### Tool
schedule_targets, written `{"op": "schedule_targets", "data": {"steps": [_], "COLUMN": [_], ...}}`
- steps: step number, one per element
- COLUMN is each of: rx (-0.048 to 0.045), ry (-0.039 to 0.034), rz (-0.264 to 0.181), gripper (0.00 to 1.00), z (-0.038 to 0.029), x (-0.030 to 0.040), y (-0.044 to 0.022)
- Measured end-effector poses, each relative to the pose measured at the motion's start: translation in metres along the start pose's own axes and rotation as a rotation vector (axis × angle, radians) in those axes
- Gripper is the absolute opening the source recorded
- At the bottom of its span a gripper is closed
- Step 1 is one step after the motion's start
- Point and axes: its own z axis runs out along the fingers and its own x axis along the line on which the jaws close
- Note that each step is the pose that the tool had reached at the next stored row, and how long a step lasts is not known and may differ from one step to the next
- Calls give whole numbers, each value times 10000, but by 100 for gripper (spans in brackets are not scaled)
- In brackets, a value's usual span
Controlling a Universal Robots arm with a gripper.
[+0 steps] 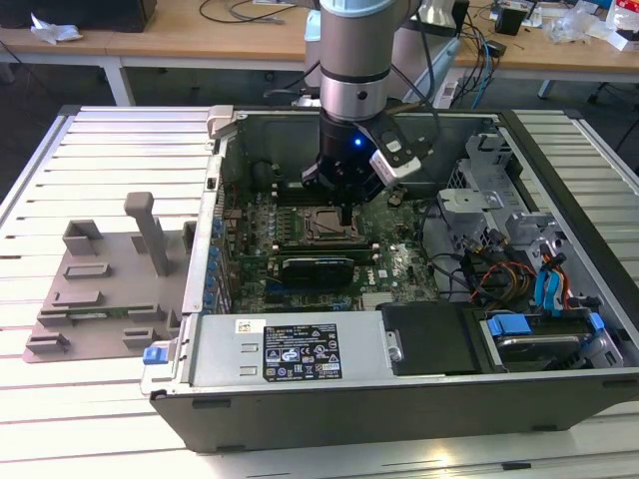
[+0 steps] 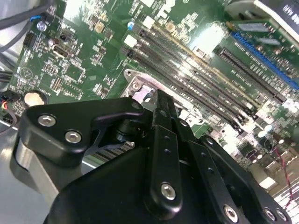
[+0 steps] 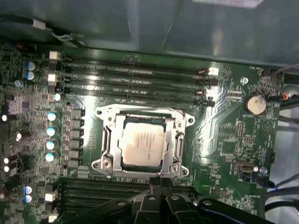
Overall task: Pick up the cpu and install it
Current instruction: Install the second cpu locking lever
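Cpu point(image 3: 141, 143) lies flat in the socket point(image 3: 106, 140) on the motherboard point(image 3: 224, 126), just ahead of the gripper point(image 3: 160, 183), whose fingers look pressed together, holding nothing. It is likely light, stiff, slippery on top and fragile, best held by its thin edges.

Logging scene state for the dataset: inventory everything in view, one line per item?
cpu: one, silver-grey, seated in the socket in the first wrist view
socket frame: one, metal, around the cpu
motherboard: one, green, inside the case
memory slots: several, dark, beside the socket
coin cell: one, silver, on the motherboard
computer case: one, grey, open on the slatted table
fixture plate: one, grey, at the exterior view's left
gripper: one, black, above the socket's edge, holding nothing
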Motion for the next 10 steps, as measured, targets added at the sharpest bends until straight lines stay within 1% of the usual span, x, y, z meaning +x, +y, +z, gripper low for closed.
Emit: {"op": "schedule_targets", "data": {"steps": [2,3,5,6,7,9,10], "rx": [-141,-268,-457,-636,-755,-842,-978], "ry": [-9,-20,-33,-47,-56,-62,-73], "rz": [7,11,21,31,37,43,48], "gripper": [11,11,11,11,11,11,11], "z": [4,7,9,11,13,13,13], "x": [9,14,22,30,39,56,85], "y": [-61,-90,-126,-153,-179,-202,-214]}}
